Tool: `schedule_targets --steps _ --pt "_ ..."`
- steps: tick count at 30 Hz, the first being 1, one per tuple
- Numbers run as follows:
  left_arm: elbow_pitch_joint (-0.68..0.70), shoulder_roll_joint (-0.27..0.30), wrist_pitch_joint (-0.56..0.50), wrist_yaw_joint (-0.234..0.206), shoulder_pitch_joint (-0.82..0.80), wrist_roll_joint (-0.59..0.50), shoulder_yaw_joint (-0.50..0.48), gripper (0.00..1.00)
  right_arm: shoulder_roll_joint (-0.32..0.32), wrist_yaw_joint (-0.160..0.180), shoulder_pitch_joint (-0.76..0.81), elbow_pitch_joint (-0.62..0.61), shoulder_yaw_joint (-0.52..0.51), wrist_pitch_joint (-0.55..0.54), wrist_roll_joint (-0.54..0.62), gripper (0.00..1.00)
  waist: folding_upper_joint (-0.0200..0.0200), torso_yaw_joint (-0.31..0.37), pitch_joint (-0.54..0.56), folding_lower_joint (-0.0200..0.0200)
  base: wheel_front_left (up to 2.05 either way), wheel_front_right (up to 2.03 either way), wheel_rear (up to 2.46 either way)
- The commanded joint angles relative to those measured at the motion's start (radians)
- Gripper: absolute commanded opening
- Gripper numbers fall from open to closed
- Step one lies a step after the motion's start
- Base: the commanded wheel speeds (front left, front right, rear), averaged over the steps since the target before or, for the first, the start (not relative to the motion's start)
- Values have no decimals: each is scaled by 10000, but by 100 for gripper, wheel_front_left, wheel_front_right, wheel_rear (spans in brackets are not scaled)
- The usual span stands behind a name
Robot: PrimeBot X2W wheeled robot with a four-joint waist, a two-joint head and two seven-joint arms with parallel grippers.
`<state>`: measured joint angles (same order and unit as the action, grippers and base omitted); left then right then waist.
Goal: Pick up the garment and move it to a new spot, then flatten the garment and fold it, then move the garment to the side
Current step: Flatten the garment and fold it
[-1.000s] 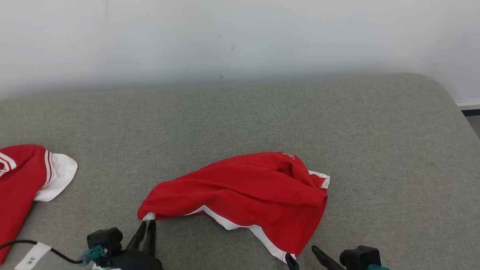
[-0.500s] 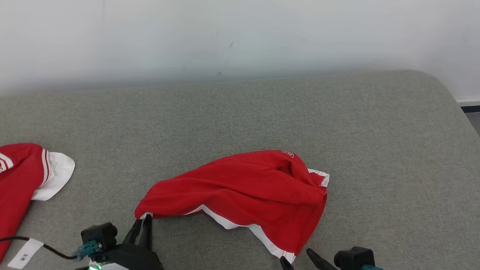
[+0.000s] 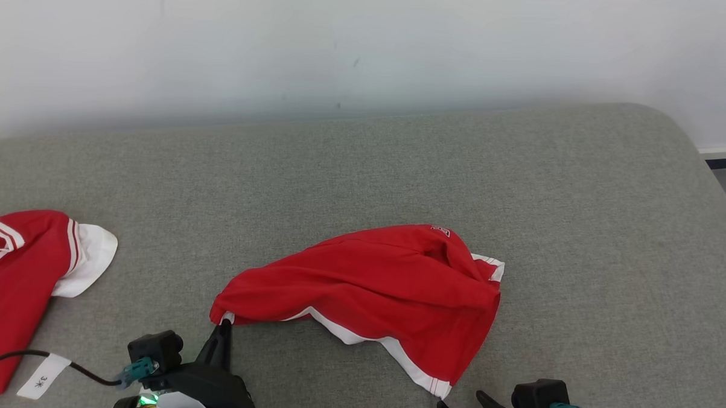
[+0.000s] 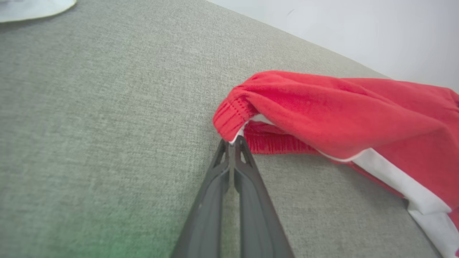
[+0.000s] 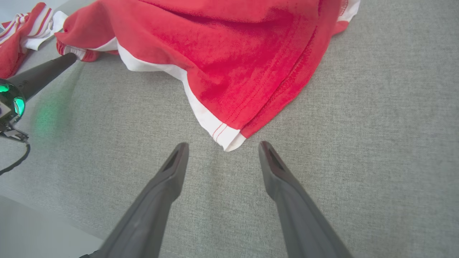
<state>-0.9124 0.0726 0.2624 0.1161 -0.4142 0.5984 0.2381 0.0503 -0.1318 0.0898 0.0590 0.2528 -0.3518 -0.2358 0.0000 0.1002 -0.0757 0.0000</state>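
Head view is showing the red garment (image 3: 372, 289) with white trim, which is lying crumpled on the grey cushion (image 3: 521, 173), nearer to the near edge than to the white wall (image 3: 344, 40). The left gripper (image 3: 224, 326) is reaching up from the near edge to the garment's near left corner. Its two dark fingers are standing pressed together, and their tips are touching that corner.

In the left wrist view, the left gripper (image 4: 233, 142) is pinching a small white piece of the hem between its closed tips, just under the ribbed red band. The rest of the garment (image 4: 340, 107) is spreading away to the right of the fingers.

The right gripper (image 3: 460, 399) is waiting at the near right, with its jaws standing wide open and holding nothing. In the right wrist view, the white-trimmed corner of the garment (image 5: 229, 53) is pointing into the gap of the right gripper (image 5: 223, 144), just at the level of the fingertips, and it is not touching either finger.

A second red and white garment (image 3: 10, 276) is lying at the far left, well apart from the first one. A black cable with a white label (image 3: 43, 377) is running beside the left gripper.
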Motion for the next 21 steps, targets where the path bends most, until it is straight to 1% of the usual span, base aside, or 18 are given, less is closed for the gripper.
schedule_targets --steps 1,5,10,16,18,20,21 --pt "23 0 29 69 -107 -75 12 0 -1 22 51 70 -28 -1 44 100 0 -32 -14 0 0 0 0" --pt "49 -6 30 54 -145 -85 4 0 -2 22 -294 413 92 -161 191 100 0 -123 -65 0 0 0 0" --pt "58 2 30 79 -224 -98 11 0 -1 22 -807 964 505 -158 597 100 0 -290 -196 0 0 0 0" --pt "60 -32 31 111 -248 -86 56 0 2 22 -1144 1691 283 -211 1166 100 0 -518 -304 0 0 0 0" --pt "68 -42 31 119 -254 -61 59 0 -1 22 -1186 1830 303 -177 1190 96 0 -575 -328 0 0 0 0" --pt "86 -46 31 124 -261 -54 45 0 -1 22 -1282 1939 366 -88 1256 97 0 -611 -350 0 0 0 0" --pt "93 -45 31 127 -264 -55 33 0 -1 22 -1298 1986 370 -38 1272 94 0 -624 -359 0 0 0 0"
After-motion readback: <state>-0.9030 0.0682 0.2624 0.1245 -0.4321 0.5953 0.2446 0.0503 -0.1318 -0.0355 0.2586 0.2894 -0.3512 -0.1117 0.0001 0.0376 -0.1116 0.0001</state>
